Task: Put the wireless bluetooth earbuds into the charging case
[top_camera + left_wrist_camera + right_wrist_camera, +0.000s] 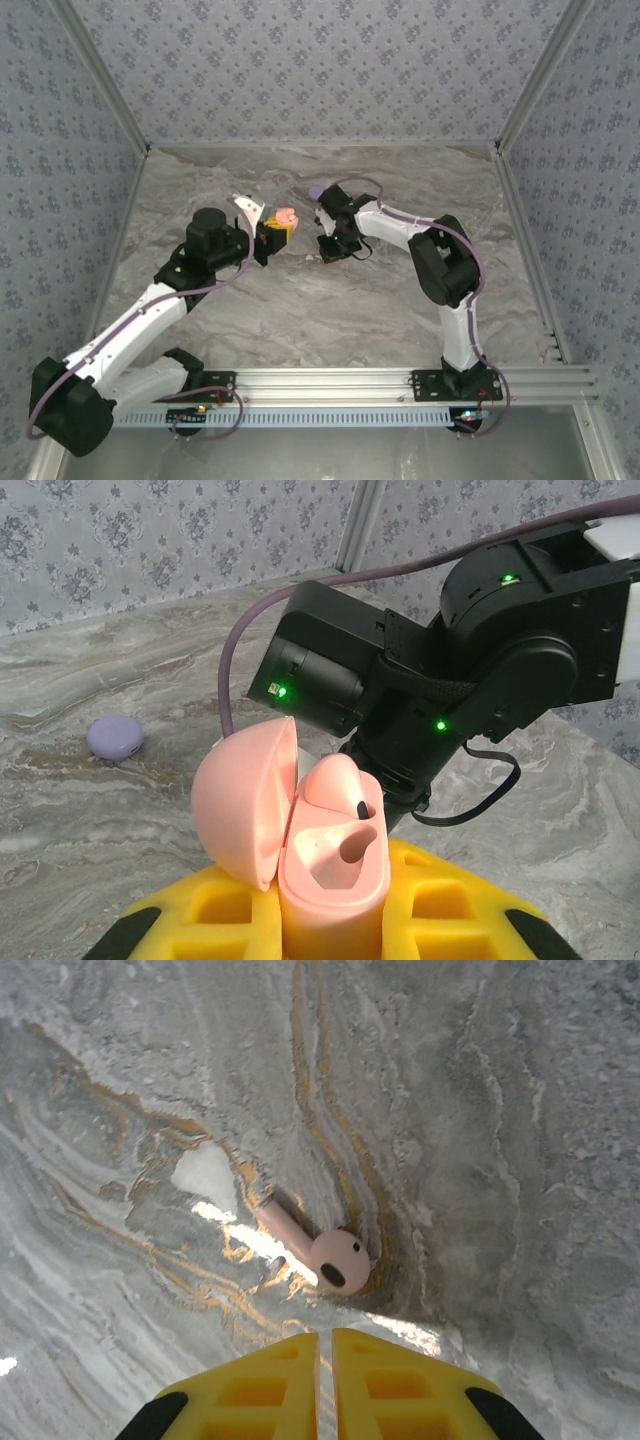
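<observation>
At the middle of the marbled surface, the left arm is holding the charging case upright. Its jaws are narrowed onto the case's lower body, and the lid is hanging open to one side. One pinkish-white earbud is sitting in one slot of the case; the other slot is showing empty.

A second earbud, same pink, is lying on its side on the surface just ahead of the right arm's jaws. Its stem is pointing away from them and it is touching neither fingertip. Those jaws are standing shut, pads nearly meeting, with nothing between them.

A lilac round case is resting closed on the surface farther back, well apart from the work.

Step in hand, as judged: pickup of the loose earbud for the empty slot. Half of this pink pair is looking seated.

Next move is calling for:
- the right jaws to open, come down astride the earbud and close lightly;
- a carry across to the held case, lining the stem up with the empty slot.

Risk noted: the piece is small and rounded, so an off-centre approach is likely to be nudging it along the surface rather than gripping it.
</observation>
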`<state>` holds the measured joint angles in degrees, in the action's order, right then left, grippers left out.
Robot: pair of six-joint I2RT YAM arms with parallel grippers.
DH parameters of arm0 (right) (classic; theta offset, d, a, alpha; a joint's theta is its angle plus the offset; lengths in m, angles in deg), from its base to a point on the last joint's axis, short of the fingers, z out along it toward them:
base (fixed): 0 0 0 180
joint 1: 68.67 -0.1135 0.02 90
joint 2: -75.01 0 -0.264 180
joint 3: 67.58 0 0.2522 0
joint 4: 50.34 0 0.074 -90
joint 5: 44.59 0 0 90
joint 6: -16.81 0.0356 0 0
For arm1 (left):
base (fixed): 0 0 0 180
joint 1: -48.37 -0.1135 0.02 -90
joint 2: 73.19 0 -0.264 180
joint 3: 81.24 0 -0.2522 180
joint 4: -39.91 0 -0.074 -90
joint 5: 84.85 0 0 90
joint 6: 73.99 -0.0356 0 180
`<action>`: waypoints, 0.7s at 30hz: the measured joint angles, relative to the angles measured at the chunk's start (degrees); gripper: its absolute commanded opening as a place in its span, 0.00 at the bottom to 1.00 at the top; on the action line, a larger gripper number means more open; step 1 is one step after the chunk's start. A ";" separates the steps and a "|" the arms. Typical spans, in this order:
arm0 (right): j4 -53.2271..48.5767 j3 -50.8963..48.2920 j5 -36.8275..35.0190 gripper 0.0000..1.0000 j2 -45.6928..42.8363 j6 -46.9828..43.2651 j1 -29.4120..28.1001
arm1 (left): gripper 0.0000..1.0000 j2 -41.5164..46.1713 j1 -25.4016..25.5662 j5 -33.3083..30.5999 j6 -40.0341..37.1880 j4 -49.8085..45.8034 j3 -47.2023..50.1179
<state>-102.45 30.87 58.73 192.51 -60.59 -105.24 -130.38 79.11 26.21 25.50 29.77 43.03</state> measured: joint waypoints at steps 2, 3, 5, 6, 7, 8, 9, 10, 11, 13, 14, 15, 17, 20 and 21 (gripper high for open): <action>0.52 0.00 -0.46 0.13 1.14 0.44 0.00 | 0.09 0.00 0.00 0.04 0.00 0.00 0.02; 0.70 0.02 -0.83 0.13 1.70 0.66 0.00 | 0.09 0.00 0.00 0.13 0.00 0.00 0.00; 0.96 0.55 -0.96 0.13 1.79 1.25 0.13 | 0.09 0.00 0.00 0.13 0.00 0.00 0.02; 1.27 0.79 -1.03 0.13 1.99 1.51 0.13 | 0.09 0.00 0.00 0.13 0.00 0.00 0.00; 1.29 1.09 -1.20 0.13 2.25 1.73 0.13 | 0.09 0.00 0.00 0.13 0.00 0.00 0.02; 1.22 1.31 -1.38 0.13 2.38 1.92 0.13 | 0.09 0.00 0.00 0.13 0.00 0.00 0.02; 1.25 1.57 -1.44 0.13 2.54 2.03 0.13 | 0.09 0.00 0.00 0.13 0.00 0.00 0.02; 1.29 2.08 -1.55 0.13 2.86 2.16 0.13 | 0.09 0.00 0.00 0.13 0.00 0.00 0.00; 1.29 2.67 -1.57 0.13 3.26 2.21 0.13 | 0.09 0.00 0.00 0.13 0.00 0.00 0.00; 1.22 3.89 -1.57 0.13 4.11 2.21 0.13 | 0.09 0.00 0.00 0.13 0.00 0.00 0.02; 1.25 4.59 -1.55 0.13 4.57 2.21 0.13 | 0.09 0.00 0.00 0.13 0.00 0.00 0.00; 1.18 5.18 -1.53 0.13 4.98 2.19 0.13 | 0.09 0.00 0.00 0.13 -0.02 0.00 0.02; 0.63 6.14 -1.55 0.14 5.57 2.19 0.13 | 0.09 0.02 0.00 0.13 0.00 0.00 0.02; -0.42 7.61 -1.57 0.15 6.40 2.14 0.13 | 0.09 0.00 0.00 0.13 -0.02 0.00 0.02; -0.61 7.98 -1.55 0.15 6.62 1.97 0.11 | 0.09 0.00 0.00 0.13 -0.02 0.00 0.02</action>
<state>-103.06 38.85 57.18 199.13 -58.63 -105.13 -130.38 79.11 26.34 25.48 29.77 43.05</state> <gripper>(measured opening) 0.144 0.185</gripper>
